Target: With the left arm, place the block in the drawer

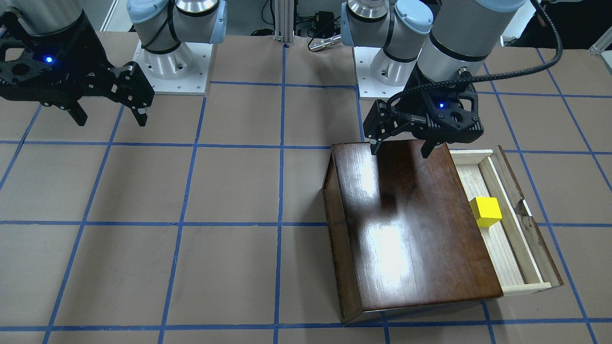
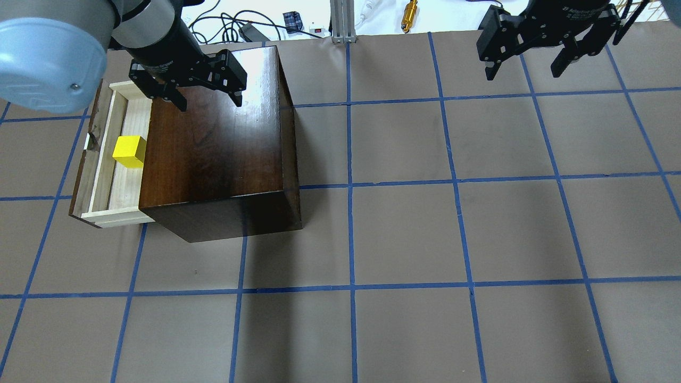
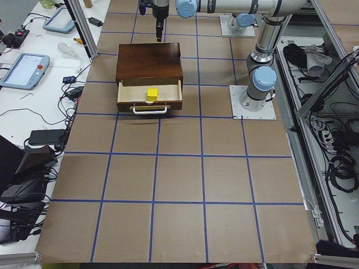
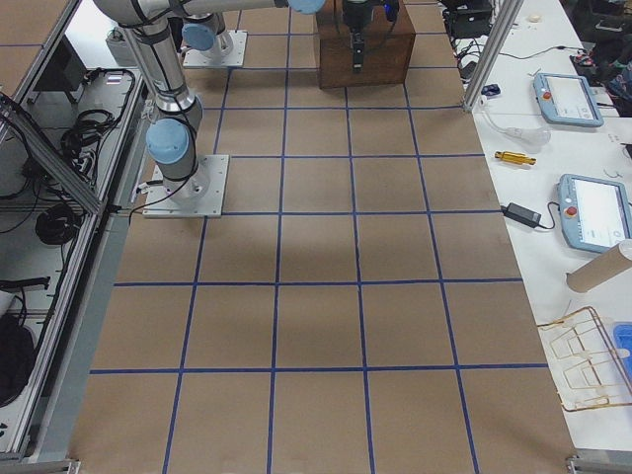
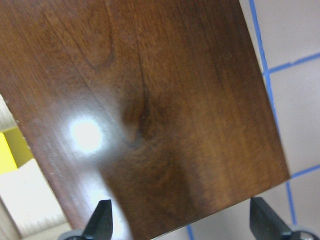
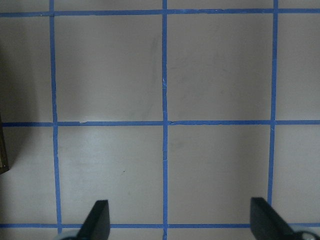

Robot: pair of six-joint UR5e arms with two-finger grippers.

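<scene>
The yellow block (image 1: 486,211) lies inside the pulled-out pale-wood drawer (image 1: 514,229) of the dark-brown cabinet (image 1: 411,229). It also shows in the overhead view (image 2: 129,151), in the left side view (image 3: 151,93) and at the edge of the left wrist view (image 5: 11,150). My left gripper (image 1: 402,149) is open and empty, hovering above the cabinet top near its robot-side edge, apart from the block; it also shows in the overhead view (image 2: 210,103). My right gripper (image 1: 111,119) is open and empty, raised over bare table, also seen in the overhead view (image 2: 524,69).
The drawer's dark front panel with its whitish handle (image 3: 149,110) sticks out toward the table's left end. Brown table surface with a blue tape grid (image 2: 404,229) spreads around. Cables and tools lie past the far edge (image 2: 409,10).
</scene>
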